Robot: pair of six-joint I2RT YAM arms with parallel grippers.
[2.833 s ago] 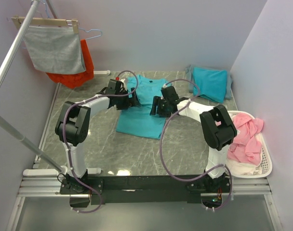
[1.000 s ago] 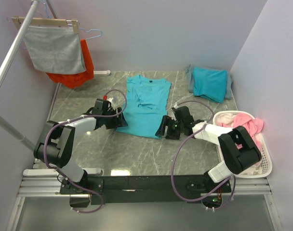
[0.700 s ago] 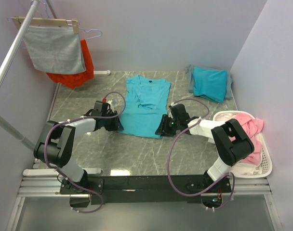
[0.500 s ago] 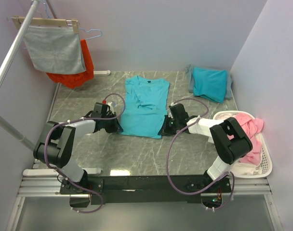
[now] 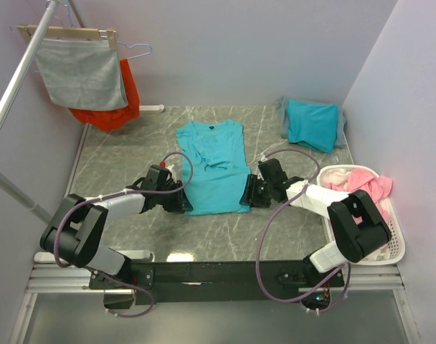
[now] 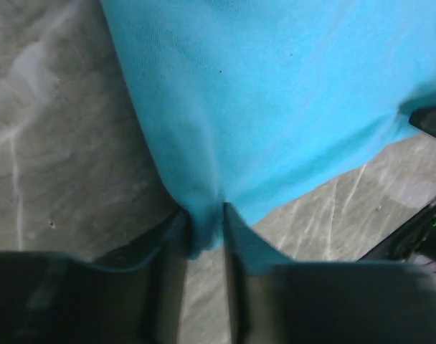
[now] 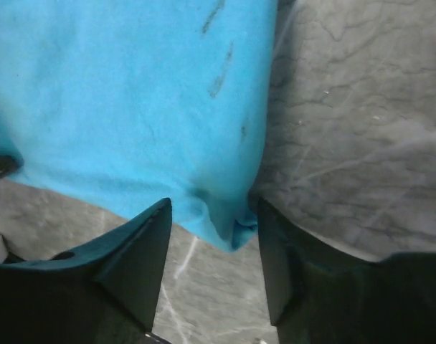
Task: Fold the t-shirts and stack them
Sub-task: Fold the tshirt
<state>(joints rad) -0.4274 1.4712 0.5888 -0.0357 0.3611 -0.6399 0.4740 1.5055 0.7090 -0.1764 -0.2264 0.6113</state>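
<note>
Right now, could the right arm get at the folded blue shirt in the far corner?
Probably yes: only bare table lies between the right claw, open at the spread t-shirt's corner, and the folded shirt.

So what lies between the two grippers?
In the top view, the spread teal t-shirt, its bottom hem running from left gripper to right gripper.

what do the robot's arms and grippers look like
Both arms are alike: the left arm and right arm have white link shells between bulky black joints. A thin purple-grey cable loops loosely along each. The left gripper and right gripper are black, with flat, dark fingers tapering to blunt tips. A small red mark sits near the left wrist.
</note>
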